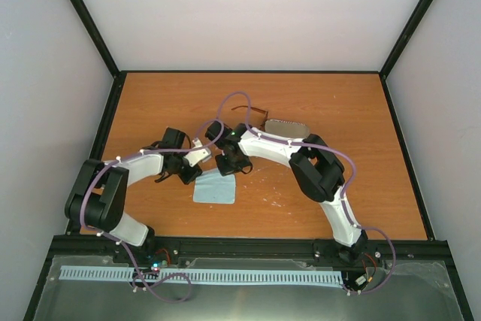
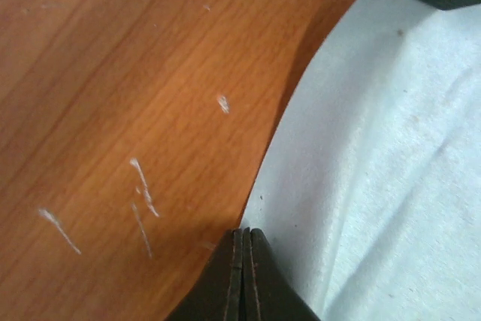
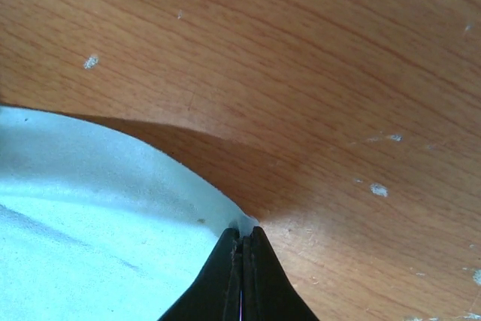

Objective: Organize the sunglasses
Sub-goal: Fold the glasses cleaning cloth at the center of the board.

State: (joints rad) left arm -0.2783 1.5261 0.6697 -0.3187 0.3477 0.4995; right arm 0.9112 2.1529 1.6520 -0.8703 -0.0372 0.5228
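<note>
Blue cloth [image 1: 214, 189], one sunglasses [image 1: 252, 113], one case [image 1: 288, 129]

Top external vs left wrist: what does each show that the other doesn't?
Only top external: the sunglasses and the oblong case at the far middle of the table, plus the left arm and right arm whole. Only left wrist: the left gripper pinched shut on the light blue cloth at its edge, and white scuffs in the wood. Both: the cloth and the wooden table.
</note>
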